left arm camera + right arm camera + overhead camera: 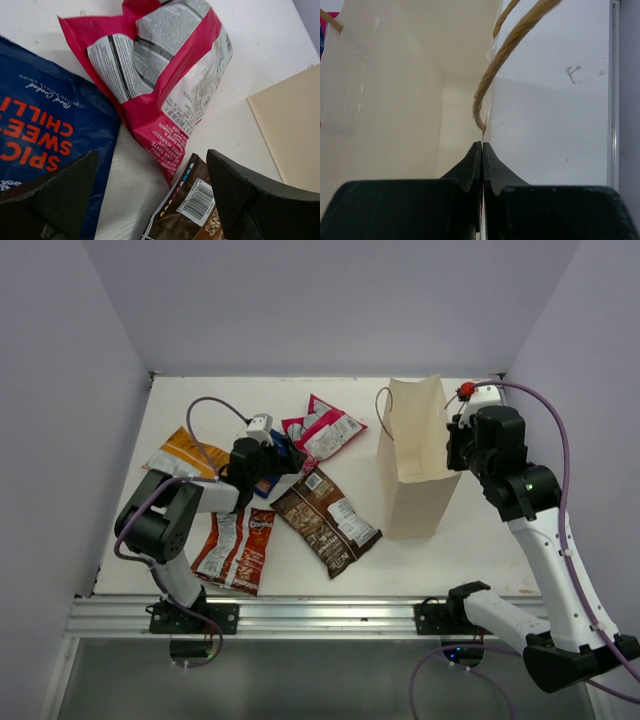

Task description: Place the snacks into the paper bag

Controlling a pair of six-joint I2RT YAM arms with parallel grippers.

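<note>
Hiding much of blue packet [267, 483] — left gripper [292, 462].

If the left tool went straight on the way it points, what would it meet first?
Probably the pink-and-white packet, dead ahead between the fingers of the open left tool; the blue packet and brown packet lie just off that line. Depth is unclear.

Left arm: elbow folded back near its base, forearm low and level. Left gripper [152, 165] points forward and down, fingers [65, 192] spread wide apart.
Right arm: raised, wrist turned inward. Right gripper [482, 146] fingertips pressed together, pinching the paper bag [395, 110] wall between them.
</note>
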